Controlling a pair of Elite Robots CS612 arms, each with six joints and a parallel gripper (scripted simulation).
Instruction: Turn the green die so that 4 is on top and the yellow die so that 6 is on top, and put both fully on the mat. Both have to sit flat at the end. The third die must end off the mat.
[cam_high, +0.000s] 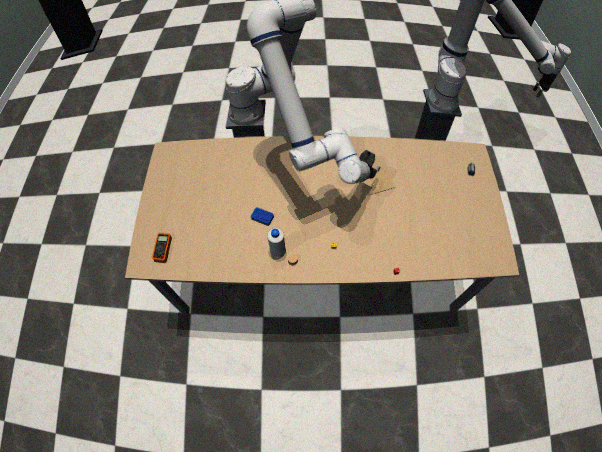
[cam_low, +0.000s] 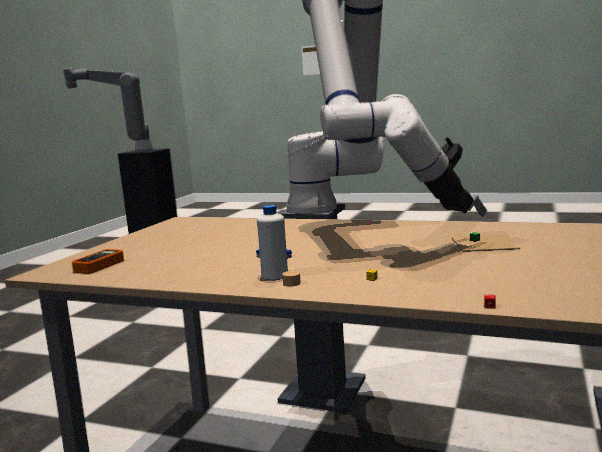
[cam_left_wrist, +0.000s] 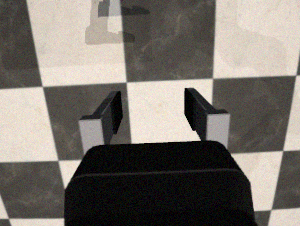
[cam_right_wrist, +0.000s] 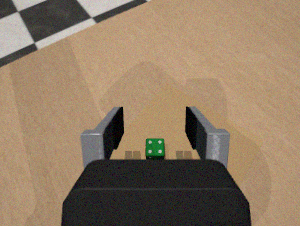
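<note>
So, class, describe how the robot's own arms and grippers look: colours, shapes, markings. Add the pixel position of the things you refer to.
The arms are pale grey-white, with smooth, rounded tubes, bulky cylindrical joints and dark blue rings at several joints. The left gripper (cam_high: 538, 90) (cam_left_wrist: 152, 102) and right gripper (cam_high: 376, 175) (cam_low: 477, 206) (cam_right_wrist: 154, 119) have black bodies and two flat fingers each, grey outside with dark inner faces. No loose cables show.
</note>
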